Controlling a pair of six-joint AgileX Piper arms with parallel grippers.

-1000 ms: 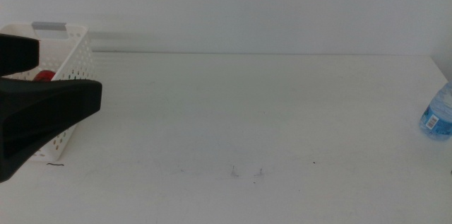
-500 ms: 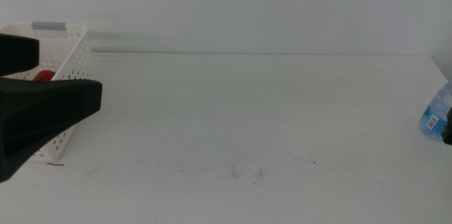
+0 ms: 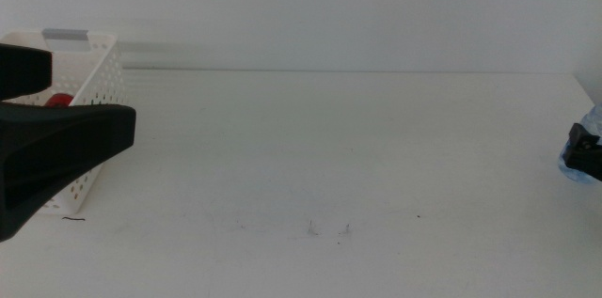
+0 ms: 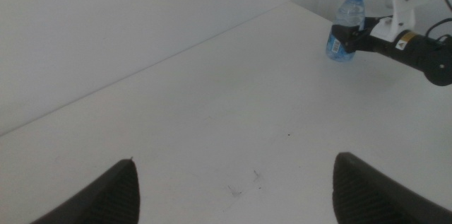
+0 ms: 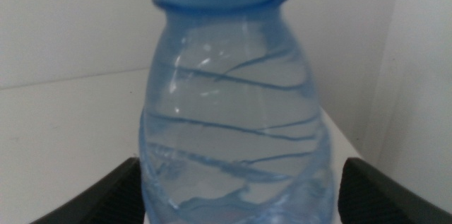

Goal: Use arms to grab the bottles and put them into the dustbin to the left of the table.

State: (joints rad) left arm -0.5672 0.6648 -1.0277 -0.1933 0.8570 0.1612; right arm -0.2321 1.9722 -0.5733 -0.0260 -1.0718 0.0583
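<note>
At table's right edge, right gripper [image 4: 346, 39] wide around water bottle [image 5: 233, 111], label unreadable; left gripper [image 4: 233, 189] wide.

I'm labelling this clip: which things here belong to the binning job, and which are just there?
Job: water bottle, upright, between the open right gripper jaws; red can in the dustbin; left gripper, open beside the dustbin.
Just there: table, small dark marks.

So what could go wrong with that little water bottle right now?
The water bottle stands upright near the table's far right corner, so a nudge from the right gripper could tip it or push it off. The open jaws sit on either side of it but haven't closed, so an off-centre squeeze might let it slip. The left gripper waits by the dustbin.
</note>
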